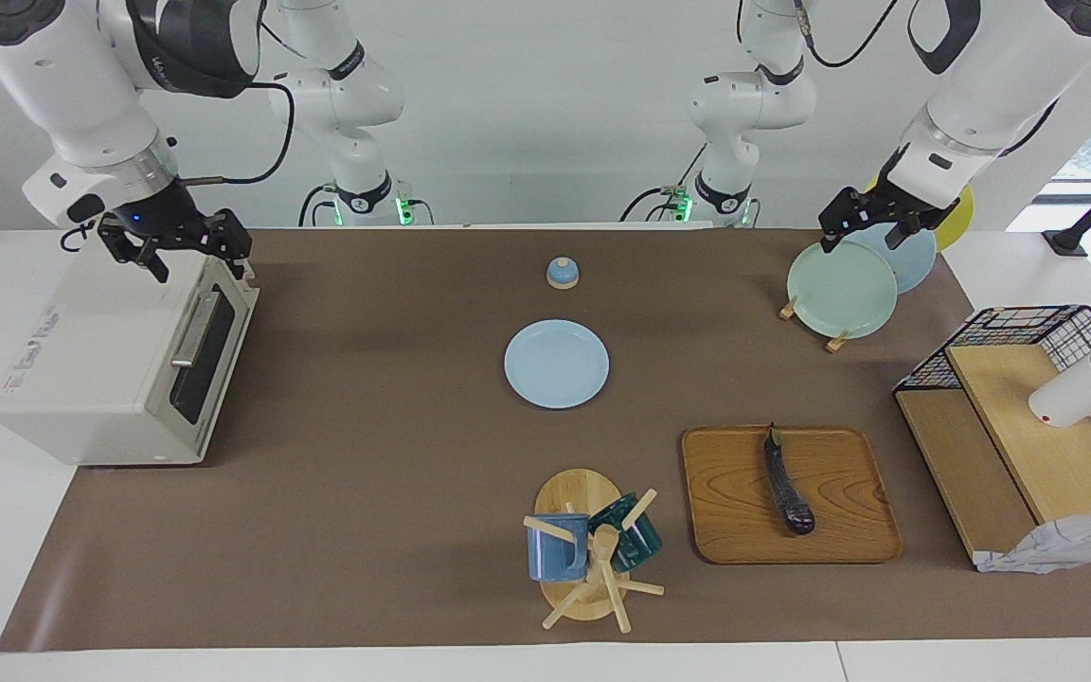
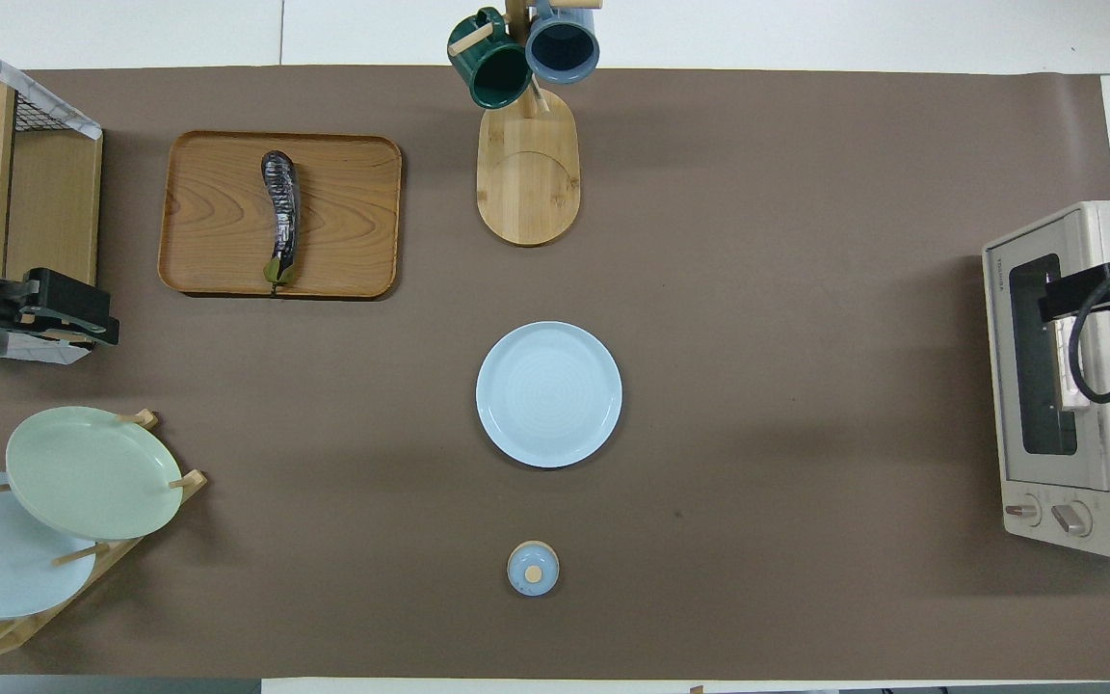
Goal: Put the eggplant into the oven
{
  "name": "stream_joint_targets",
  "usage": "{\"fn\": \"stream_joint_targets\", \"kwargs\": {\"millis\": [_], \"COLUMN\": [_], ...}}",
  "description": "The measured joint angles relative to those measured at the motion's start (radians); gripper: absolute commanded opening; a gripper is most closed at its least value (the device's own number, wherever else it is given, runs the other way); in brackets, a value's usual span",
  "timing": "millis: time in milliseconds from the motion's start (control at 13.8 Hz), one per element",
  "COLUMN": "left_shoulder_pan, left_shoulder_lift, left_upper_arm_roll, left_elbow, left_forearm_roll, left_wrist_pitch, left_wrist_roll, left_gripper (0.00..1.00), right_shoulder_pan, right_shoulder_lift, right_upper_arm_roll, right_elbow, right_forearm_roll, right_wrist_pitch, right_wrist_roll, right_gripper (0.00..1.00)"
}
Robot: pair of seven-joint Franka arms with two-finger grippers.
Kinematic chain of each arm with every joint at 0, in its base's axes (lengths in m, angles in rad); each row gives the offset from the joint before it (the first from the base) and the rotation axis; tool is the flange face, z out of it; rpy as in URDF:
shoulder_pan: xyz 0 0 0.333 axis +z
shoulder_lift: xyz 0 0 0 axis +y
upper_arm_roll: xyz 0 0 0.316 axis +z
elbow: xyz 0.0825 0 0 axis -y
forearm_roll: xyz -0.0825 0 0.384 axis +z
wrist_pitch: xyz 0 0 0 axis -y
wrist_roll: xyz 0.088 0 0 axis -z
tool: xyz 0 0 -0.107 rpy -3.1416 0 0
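Observation:
The eggplant (image 1: 787, 483) (image 2: 281, 217) is long, dark and glossy. It lies on a wooden tray (image 1: 849, 530) (image 2: 343, 202) toward the left arm's end of the table, its green stem tip toward the robots. The off-white oven (image 1: 91, 379) (image 2: 1095, 501) stands at the right arm's end with its glass door shut. My right gripper (image 1: 195, 260) (image 2: 1046, 299) is open and hovers over the oven's top edge above the door handle. My left gripper (image 1: 863, 237) (image 2: 97, 313) is open and empty in the air near the wire-and-wood shelf.
A light blue plate (image 1: 556, 364) lies mid-table, with a small blue knobbed lid (image 1: 562, 273) nearer the robots. A mug tree (image 1: 583, 545) with two mugs stands beside the tray. A plate rack with a green plate (image 1: 839, 289) and a wire-and-wood shelf (image 1: 1028, 445) stand at the left arm's end.

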Motion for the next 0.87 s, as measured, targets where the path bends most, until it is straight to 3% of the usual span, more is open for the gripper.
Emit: {"fn": "stream_joint_targets", "kwargs": {"millis": [654,799,872], "left_shoulder_pan": [0.000,0.000,0.000], "left_shoulder_lift": [0.000,0.001,0.002], "left_upper_arm_roll": [0.000,0.000,0.000], "left_elbow": [0.002,0.000,0.000], "left_forearm_roll": [0.000,0.000,0.000], "left_wrist_pitch": [0.026,0.075,0.099], "left_wrist_roll": [0.000,0.000,0.000], "left_gripper": [1.00,1.00,1.00], "right_shoulder_pan": [0.001,0.001,0.001], "right_shoulder_lift": [0.000,0.000,0.000], "right_upper_arm_roll": [0.001,0.002,0.002], "right_elbow": [0.000,-0.004,-0.006], "right_forearm_roll": [0.000,0.000,0.000], "right_wrist_pitch": [0.000,0.000,0.000], "right_wrist_roll": [0.000,-0.032,-0.072], "right_gripper": [1.00,0.12,0.00]}}
